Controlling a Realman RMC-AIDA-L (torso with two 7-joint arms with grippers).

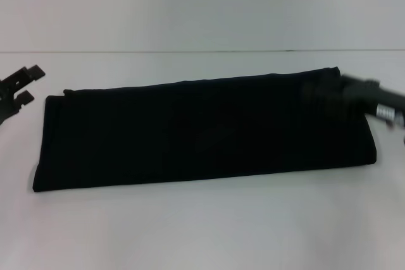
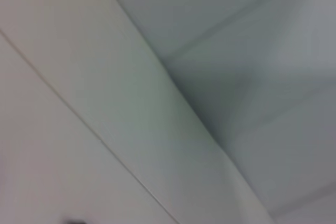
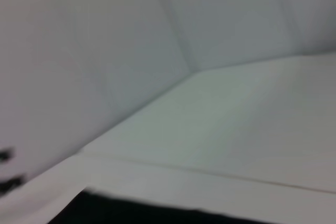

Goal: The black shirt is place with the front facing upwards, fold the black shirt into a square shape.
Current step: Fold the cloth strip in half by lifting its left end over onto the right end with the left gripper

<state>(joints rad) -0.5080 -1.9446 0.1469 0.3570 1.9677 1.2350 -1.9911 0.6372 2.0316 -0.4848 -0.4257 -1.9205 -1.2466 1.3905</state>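
The black shirt [image 1: 202, 128] lies on the white table [image 1: 202, 226], folded into a long narrow band that runs from left to right; no lettering shows. My left gripper [image 1: 28, 84] hovers just off the band's left end, apart from the cloth, open with nothing between its fingers. At the band's far right corner my right gripper [image 1: 347, 85] sits blurred against the cloth. The right wrist view catches only a dark edge of the black shirt [image 3: 131, 212] below the pale table; the left wrist view shows no cloth.
A pale wall [image 1: 202, 4] rises behind the table's back edge. Bare tabletop lies in front of and behind the band. The wrist views show plain white wall panels and their corner seams [image 2: 173, 61].
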